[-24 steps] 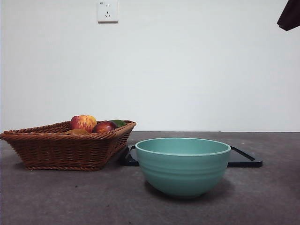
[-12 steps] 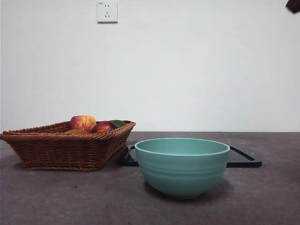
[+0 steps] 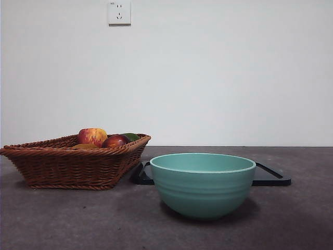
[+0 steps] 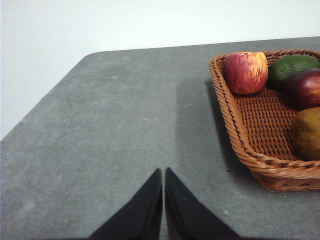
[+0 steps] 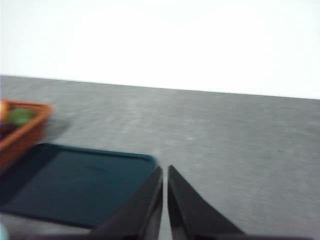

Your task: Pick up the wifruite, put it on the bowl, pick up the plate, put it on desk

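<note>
Brown woven wicker basket [image 3: 73,161] stands on the dark grey matte bench [image 3: 291,219] beside the ribbed teal-green bowl [image 3: 203,183], with a flat black tray [image 3: 270,176] behind the bowl; neither arm appears in the front view. Only the left wrist view shows the oval brownish-orange wifruite [image 4: 306,132] clearly, lying in the basket near a streaked red-yellow apple [image 4: 245,72], and the left gripper [image 4: 163,176] over bare bench, fingers pressed together on nothing. Blurred right wrist view shows the right gripper [image 5: 165,175] just beside the tray's edge, fingers likewise closed and empty.
</note>
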